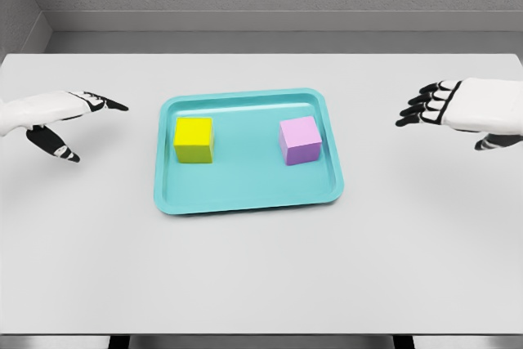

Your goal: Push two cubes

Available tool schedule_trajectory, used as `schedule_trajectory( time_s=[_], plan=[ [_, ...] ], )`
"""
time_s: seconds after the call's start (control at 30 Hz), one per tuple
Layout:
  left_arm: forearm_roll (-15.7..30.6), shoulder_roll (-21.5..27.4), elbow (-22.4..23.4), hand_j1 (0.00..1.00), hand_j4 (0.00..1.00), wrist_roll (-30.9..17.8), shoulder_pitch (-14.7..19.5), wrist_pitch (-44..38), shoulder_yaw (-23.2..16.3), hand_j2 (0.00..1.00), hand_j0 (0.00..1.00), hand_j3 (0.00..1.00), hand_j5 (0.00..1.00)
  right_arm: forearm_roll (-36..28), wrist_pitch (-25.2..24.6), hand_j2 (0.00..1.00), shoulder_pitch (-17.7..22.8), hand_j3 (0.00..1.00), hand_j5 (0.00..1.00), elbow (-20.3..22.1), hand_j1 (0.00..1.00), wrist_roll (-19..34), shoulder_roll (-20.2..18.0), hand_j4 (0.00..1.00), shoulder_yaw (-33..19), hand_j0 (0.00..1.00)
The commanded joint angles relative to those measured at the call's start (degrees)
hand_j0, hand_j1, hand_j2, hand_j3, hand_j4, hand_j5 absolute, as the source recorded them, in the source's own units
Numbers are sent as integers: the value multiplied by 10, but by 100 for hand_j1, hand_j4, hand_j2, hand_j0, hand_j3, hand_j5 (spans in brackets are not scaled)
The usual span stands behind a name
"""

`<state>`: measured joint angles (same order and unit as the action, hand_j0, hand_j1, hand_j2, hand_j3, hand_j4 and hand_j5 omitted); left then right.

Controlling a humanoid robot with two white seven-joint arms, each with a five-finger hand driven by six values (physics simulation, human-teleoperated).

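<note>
In the head view, our left hand (61, 120) hovers over the worktop (261, 284) with fingers released and stretched, holding nothing. Inward of its fingertips, well apart from them, lies a teal tray (245, 202), and the yellow cube (194, 140) sits in the tray's nearer half, just past the raised rim. Our right hand (458, 108) mirrors it on the other side, fingers spread and loosely bent, also empty. The pink cube (299, 140) sits inward of this hand, close behind the rim on that side.

We judge the rim to be the main hazard: a hand sweeping in low could catch the tray edge and shove the whole tray, carrying both cubes with it instead of sliding them. A push landing high on a cube might tip it rather than slide it, and uneven contact on a corner could spin it off line.

Both cubes look solid, matte and sharp-edged. They stand flat on the tray floor, apart from each other, and the pink one is turned slightly.
</note>
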<state>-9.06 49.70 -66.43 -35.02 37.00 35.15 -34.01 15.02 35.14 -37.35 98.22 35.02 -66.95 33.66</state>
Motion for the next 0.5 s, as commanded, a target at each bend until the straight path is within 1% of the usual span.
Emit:
schedule_trajectory(
  time_s=[0.0,0.07,0.1,0.13,0.17,0.2,0.23,0.27,0.3,0.33,0.37,0.47],
  plan=[
    [4,0,0,100,100,0,0,-1,0,100,100,100,100,-3,-1,100,0,100,100,4,100,0,1,100,0,100],
    [-5,-7,-2,100,100,0,3,-1,-4,100,100,100,100,-5,-1,100,0,100,100,4,100,0,1,100,0,100],
    [-19,-16,-3,100,100,0,19,-1,-21,100,100,100,100,-5,-1,100,1,100,100,3,100,0,1,100,0,100],
    [-25,-33,6,100,100,0,43,-1,-50,100,100,100,100,-6,-1,100,1,100,100,3,100,0,7,100,2,100],
    [-25,-55,36,99,99,0,57,-1,-73,99,99,99,99,-6,-1,91,0,91,91,2,91,0,23,91,9,91],
    [-25,-71,53,95,95,0,59,-1,-76,95,95,95,95,-6,-1,62,0,62,62,0,62,0,24,62,13,62],
    [-24,-71,50,85,85,0,59,-1,-76,85,85,85,85,-6,-1,44,-2,44,44,-2,44,0,25,44,26,44],
    [-25,-72,41,58,58,0,60,-1,-86,58,58,58,58,-5,-1,35,-3,35,35,-3,35,0,38,35,28,35],
    [-25,-71,42,41,41,0,60,-1,-87,41,41,41,41,0,-1,22,-11,22,22,-8,22,0,53,22,42,22],
    [-25,-71,46,41,41,0,61,-1,-86,41,41,41,41,0,-1,11,-17,11,11,-10,11,0,69,11,56,11],
    [-25,-71,44,41,41,0,61,-1,-87,41,41,41,41,1,-1,4,-21,4,4,-16,4,0,82,4,62,4],
    [-25,-70,41,42,42,0,67,-1,-87,42,42,42,42,3,-1,3,-27,3,3,-19,3,0,92,3,63,3]
  ],
)
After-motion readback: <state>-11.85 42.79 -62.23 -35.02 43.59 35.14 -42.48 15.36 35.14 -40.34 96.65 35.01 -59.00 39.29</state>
